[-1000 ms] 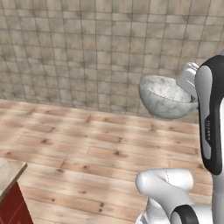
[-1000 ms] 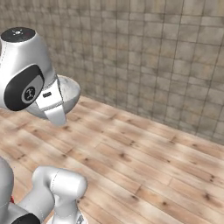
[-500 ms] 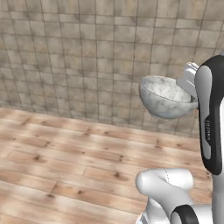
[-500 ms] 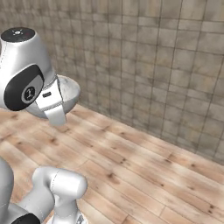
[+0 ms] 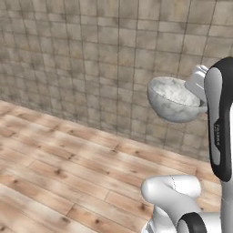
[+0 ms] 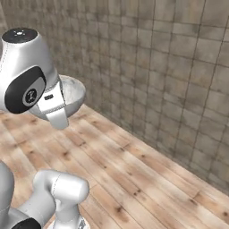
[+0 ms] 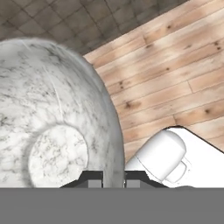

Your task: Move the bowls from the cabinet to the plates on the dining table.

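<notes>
**Marbled bowl held up in the air**

The gripper (image 7: 113,177) is clamped on the rim of the grey-white marbled bowl (image 5: 175,100). In the hand view the two dark fingertips (image 7: 89,178) sit at the bottom edge with the bowl's wall pinched between them, one tip inside the bowl and one outside.

The bowl hangs in mid-air, well above the wooden floor (image 5: 68,173), carried at the height of the arm's upper part. In the left base view it sits just left of the arm (image 5: 220,123), roughly upright and tipped slightly, its open mouth facing up and a little toward the camera, so the pale veined inside shows. In the right base view the bowl (image 6: 74,96) is partly hidden behind the arm's big white and dark joint (image 6: 27,76); only its right half and rim are visible there.

In the hand view the bowl (image 7: 52,113) takes up the left side, with its round flat bottom seen from above and nothing inside it.

Behind the bowl stands a wall of grey-brown square tiles (image 5: 91,59), meeting the plank floor along a line that runs across both base views. The floor beneath the bowl is light wood with darker knots.
</notes>
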Robot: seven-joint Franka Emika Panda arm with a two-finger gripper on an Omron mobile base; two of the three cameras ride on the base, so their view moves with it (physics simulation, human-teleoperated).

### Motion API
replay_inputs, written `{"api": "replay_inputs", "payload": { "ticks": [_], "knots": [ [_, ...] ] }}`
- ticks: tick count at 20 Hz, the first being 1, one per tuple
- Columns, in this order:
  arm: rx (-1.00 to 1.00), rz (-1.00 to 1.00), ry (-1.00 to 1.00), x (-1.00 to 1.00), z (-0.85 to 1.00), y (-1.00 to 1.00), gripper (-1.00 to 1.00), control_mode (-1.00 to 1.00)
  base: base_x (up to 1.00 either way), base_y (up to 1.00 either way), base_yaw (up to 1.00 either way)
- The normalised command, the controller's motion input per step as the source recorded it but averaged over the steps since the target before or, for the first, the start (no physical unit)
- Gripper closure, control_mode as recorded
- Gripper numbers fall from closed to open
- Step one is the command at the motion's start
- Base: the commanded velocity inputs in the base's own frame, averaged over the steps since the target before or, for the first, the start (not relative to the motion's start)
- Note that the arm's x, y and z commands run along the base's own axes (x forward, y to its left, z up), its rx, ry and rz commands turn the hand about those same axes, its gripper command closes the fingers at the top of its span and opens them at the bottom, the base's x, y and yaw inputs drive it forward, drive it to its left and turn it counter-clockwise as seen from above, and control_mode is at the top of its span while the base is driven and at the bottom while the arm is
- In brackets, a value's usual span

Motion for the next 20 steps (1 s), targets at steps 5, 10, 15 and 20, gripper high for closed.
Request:
{"api": "replay_inputs", "payload": {
  "ticks": [5, 10, 15, 20],
  "knots": [
    [0.00, 0.00, 0.00, 0.00, 0.00, 0.00, 1.00, 1.00, 0.43, 0.13, 0.59],
    [0.00, 0.00, 0.00, 0.00, 0.00, 0.00, 1.00, 1.00, 0.40, 0.00, 0.59],
    [0.00, 0.00, 0.00, 0.00, 0.00, 0.00, 1.00, 1.00, 0.54, -0.50, 0.48],
    [0.00, 0.00, 0.00, 0.00, 0.00, 0.00, 1.00, 1.00, 0.60, -0.86, 0.40]
  ]
}}
